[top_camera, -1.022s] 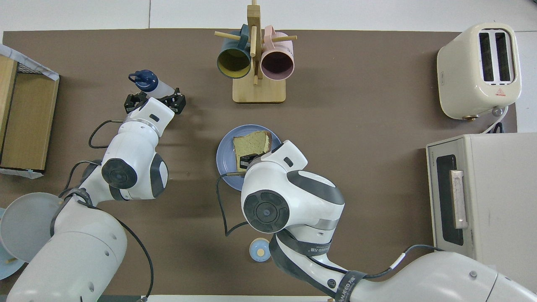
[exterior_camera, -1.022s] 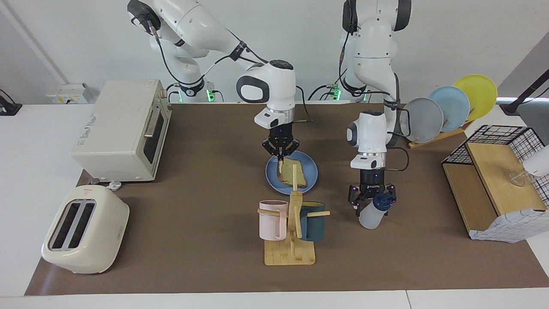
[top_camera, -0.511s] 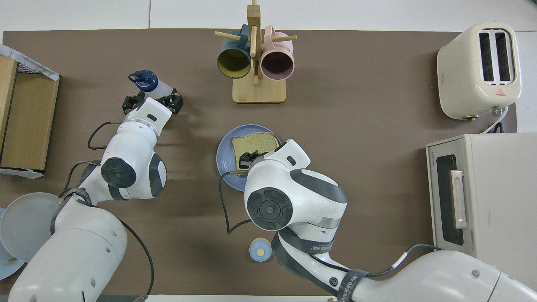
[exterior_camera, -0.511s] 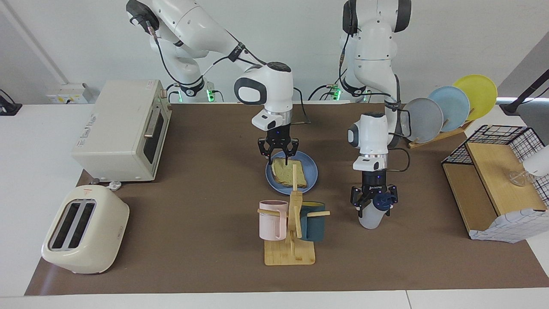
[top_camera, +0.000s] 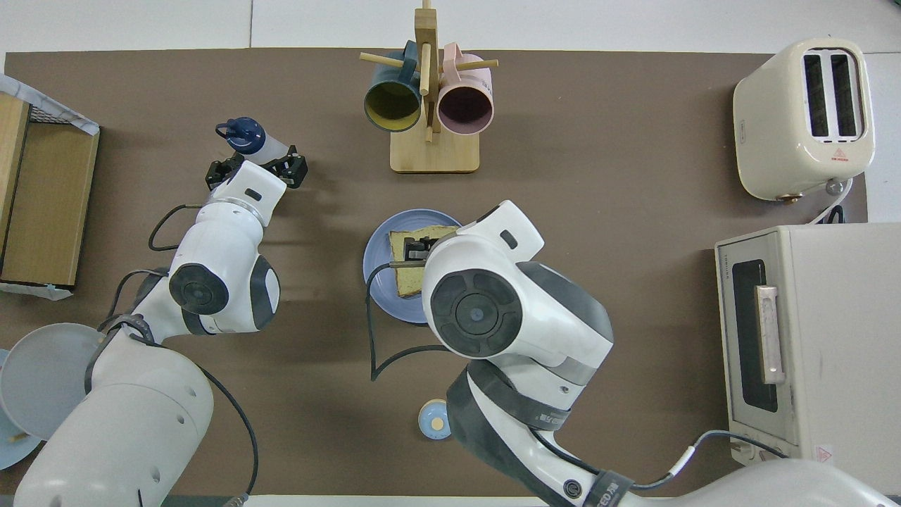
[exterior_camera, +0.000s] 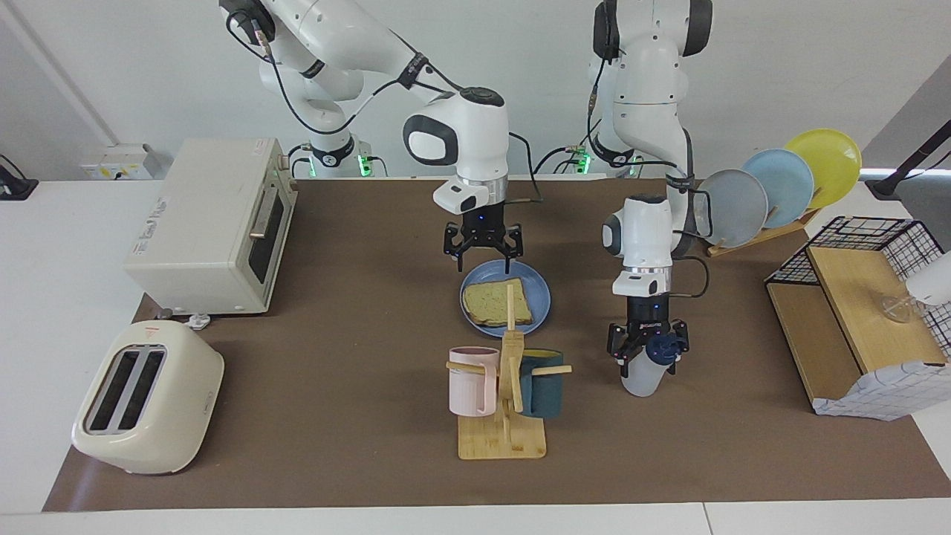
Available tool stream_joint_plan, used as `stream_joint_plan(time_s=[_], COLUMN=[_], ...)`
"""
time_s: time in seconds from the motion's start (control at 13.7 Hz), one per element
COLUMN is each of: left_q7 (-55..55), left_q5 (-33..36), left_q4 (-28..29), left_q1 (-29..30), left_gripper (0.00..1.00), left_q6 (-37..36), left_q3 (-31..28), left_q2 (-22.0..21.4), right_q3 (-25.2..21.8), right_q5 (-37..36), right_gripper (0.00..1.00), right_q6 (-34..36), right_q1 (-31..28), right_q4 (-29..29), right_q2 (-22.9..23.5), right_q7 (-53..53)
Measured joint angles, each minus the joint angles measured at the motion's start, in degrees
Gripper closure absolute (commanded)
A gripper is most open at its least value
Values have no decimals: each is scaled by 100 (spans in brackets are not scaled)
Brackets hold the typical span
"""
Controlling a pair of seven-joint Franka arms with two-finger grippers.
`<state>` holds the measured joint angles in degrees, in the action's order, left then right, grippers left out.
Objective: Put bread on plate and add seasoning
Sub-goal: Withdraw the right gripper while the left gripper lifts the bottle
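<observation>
- the surface (exterior_camera: 356,357) is a long brown mat laid over white tops, with a plain white wall at the robots' end.
- at the right arm's end stand a cream toaster (exterior_camera: 147,397) and a boxy cream oven (exterior_camera: 212,223); at the left arm's end, a wooden rack of upright plates (exterior_camera: 773,186) and a wire basket with a board (exterior_camera: 862,312).
- a wooden mug stand (exterior_camera: 504,405) with a pink and a dark mug sits farther from the robots than the plate (exterior_camera: 541,296).
- the bread (exterior_camera: 496,301) lies flat on the blue plate near the middle of the surface, its faces up and down, no clear long axis.
- the right pincer (exterior_camera: 483,261) hangs over the plate, fingers spread wide, holding nothing.
- the bottle (exterior_camera: 645,371) stands upright, navy cap on top, toward the left arm's end.
- the left pincer (exterior_camera: 648,355) is down around the bottle's neck, fingers wide on either side; i cannot tell if they touch it.
- a small blue bell (top_camera: 436,420) sits nearer the robots.
</observation>
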<state>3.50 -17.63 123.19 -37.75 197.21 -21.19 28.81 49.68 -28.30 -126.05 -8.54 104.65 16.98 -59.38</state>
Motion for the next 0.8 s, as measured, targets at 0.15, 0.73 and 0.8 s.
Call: stream_joint_plan(time_s=[0.15,0.73,0.8], left_q7=[43,169,169], left_q5=[0,0,0], left_q4=[-2,-115,-160], left_q1=[0,50,67], left_gripper=[0,100,100], left_q6=[0,4,4], left_q3=[0,-2,-2], left_q2=[2,24,39], right_q3=[-508,-3605,-3915], right_q5=[707,2628,2708], right_gripper=[0,0,0], right_q6=[465,3187,3537], right_q1=[-27,-95,-113], right_q4=[-218,-923,-1054], right_q2=[-328,-1677,-1779], right_q7=[1117,5222,5513])
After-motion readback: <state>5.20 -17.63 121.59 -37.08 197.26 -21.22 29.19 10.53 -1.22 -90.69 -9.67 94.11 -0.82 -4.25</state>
